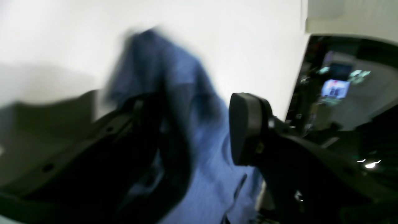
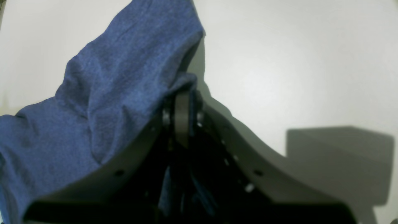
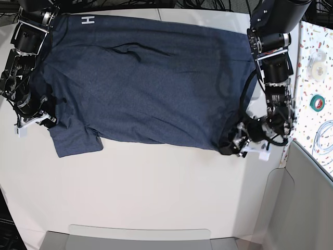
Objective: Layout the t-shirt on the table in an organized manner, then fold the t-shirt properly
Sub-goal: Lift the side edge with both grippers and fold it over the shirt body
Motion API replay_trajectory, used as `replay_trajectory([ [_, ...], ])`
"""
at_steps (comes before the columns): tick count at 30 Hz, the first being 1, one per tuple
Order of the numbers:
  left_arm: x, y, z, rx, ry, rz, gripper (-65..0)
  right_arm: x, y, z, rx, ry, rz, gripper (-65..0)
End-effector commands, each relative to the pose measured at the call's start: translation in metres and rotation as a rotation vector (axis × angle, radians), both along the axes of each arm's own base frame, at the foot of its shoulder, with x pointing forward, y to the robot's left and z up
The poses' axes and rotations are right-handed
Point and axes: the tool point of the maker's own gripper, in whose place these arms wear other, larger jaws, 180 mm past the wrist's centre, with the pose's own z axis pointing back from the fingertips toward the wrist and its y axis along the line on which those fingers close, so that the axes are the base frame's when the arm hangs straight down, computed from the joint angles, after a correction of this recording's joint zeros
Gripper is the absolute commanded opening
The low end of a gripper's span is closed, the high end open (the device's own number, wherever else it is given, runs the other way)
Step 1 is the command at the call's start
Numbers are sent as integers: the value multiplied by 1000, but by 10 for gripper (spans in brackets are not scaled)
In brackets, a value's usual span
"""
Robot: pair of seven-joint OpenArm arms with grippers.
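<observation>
- Far left of the base view: the right tool (image 3: pixel 36 119) sits at the edge of the t-shirt (image 3: pixel 145 83), near its lower left corner.
- In the right wrist view that tool (image 2: pixel 182 102) has its jaws pressed together with a pinch of the blue cloth (image 2: pixel 124 81) caught between them.
- Middle: the t-shirt lies spread across the upper half of the white surface (image 3: pixel 156 192), mostly flat with a few creases; a white letter "H" (image 3: pixel 87 20) shows near its top left.
- A sleeve (image 3: pixel 75 141) juts out at the lower left.
- Right: the left tool (image 3: pixel 243 141) is at the shirt's lower right corner.
- In the blurred left wrist view the left tool (image 1: pixel 199 130) has its jaws well apart, with cloth (image 1: pixel 199 109) lying between them, draped over one finger and clear of the other pad (image 1: pixel 244 127).
- Far right: a speckled strip (image 3: pixel 317 73) carries tape rolls (image 3: pixel 318 101).
</observation>
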Motion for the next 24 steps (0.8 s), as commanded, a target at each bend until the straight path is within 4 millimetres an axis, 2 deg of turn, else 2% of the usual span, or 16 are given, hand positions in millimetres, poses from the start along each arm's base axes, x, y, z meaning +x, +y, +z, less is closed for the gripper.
replay_trajectory([
  [1, 11, 3, 14, 27, -50, -1, -313, -33, 2, -33, -49, 192, 49, -643],
  [7, 12, -6, 7, 80, -58, -22, -327, -33, 2, -33, -49, 192, 49, -643],
  [14, 17, 15, 5, 166, -85, 9, -456, -33, 2, -33, -49, 192, 49, -643],
  [20, 21, 30, 6, 221, -109, 39, -620, -33, 2, -32, -51, 191, 50, -643],
  [24, 23, 34, 9, 232, -117, 38, -642, -29, 2, -28, -56, 178, 53, -644],
])
